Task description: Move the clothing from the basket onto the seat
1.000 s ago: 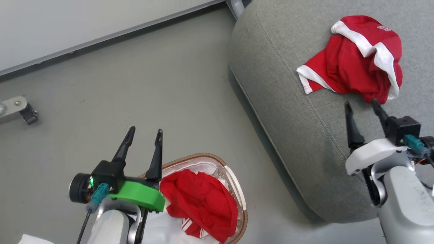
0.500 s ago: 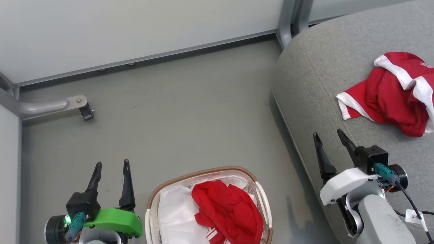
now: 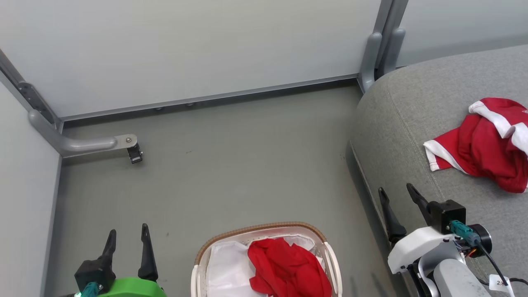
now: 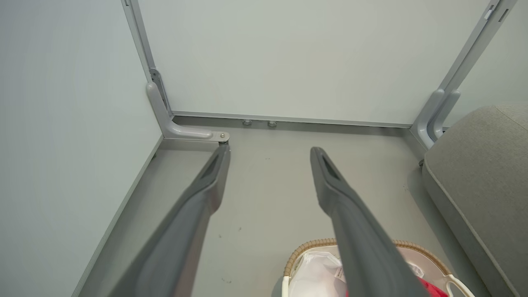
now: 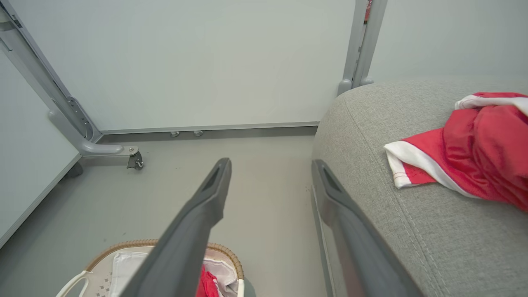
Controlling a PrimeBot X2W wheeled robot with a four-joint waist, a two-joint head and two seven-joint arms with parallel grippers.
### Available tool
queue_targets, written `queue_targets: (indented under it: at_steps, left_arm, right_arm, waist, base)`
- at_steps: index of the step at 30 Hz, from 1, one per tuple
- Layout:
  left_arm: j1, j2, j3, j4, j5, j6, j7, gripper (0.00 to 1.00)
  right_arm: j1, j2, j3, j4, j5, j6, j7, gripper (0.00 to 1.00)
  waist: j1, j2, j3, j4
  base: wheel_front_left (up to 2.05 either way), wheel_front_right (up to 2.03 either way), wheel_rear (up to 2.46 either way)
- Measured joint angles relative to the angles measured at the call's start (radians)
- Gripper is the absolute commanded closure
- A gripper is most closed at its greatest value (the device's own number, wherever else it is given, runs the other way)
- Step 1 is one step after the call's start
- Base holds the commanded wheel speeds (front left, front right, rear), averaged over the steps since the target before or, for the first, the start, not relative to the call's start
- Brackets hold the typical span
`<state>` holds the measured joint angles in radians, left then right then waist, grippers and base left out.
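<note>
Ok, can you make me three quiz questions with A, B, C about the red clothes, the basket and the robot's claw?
1. Where is the red garment with white trim?
A) in the basket
B) on the grey seat
C) on the floor

2. What colour is the basket's rim?
A) brown
B) blue
C) black

3. How is the right claw?
A) shut on red cloth
B) shut on the basket
C) open and empty

Answers:
1 B, it lies crumpled on the cushion.
2 A, the woven-look edge is brown.
3 C, its jaws stand apart with nothing between them.
</note>
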<state>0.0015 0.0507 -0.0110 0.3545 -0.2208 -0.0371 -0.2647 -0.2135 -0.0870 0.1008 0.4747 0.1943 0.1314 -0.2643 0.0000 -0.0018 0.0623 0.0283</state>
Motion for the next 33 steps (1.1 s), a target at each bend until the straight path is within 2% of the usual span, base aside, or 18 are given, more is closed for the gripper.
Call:
queue_targets:
  at_steps: [7,13,27,33]
  left_arm:
    - [-0.024,-0.001,-0.071,0.02,-0.005,-0.025,0.0,0.0]
    - [-0.118,-0.002,-0.193,0.118,-0.037,-0.051,0.0,0.0]
    - [-0.446,-0.004,-0.501,0.481,-0.096,-0.087,0.0,0.0]
    - [-0.532,-0.005,-0.592,0.577,-0.146,-0.091,0.0,0.0]
  right_arm:
    - [-0.031,-0.009,0.018,-0.019,0.006,0.0,0.0,0.0]
    - [-0.097,-0.023,0.036,-0.075,0.009,0.0,0.0,0.0]
    - [-0.256,-0.011,0.074,-0.23,0.035,0.0,0.0,0.0]
    - [-0.269,0.006,0.081,-0.261,0.044,0.0,0.0,0.0]
  waist:
    - [0.0,0.0,0.036,-0.019]
    - [0.0,0.0,0.11,-0.053]
    - [0.0,0.0,0.372,-0.154]
    - [0.0001,0.0,0.477,-0.211]
  base:
    - [0.0,0.0,0.0]
    - [0.0,0.0,0.0]
    - [0.0,0.0,0.0]
    - [0.0,0.0,0.0]
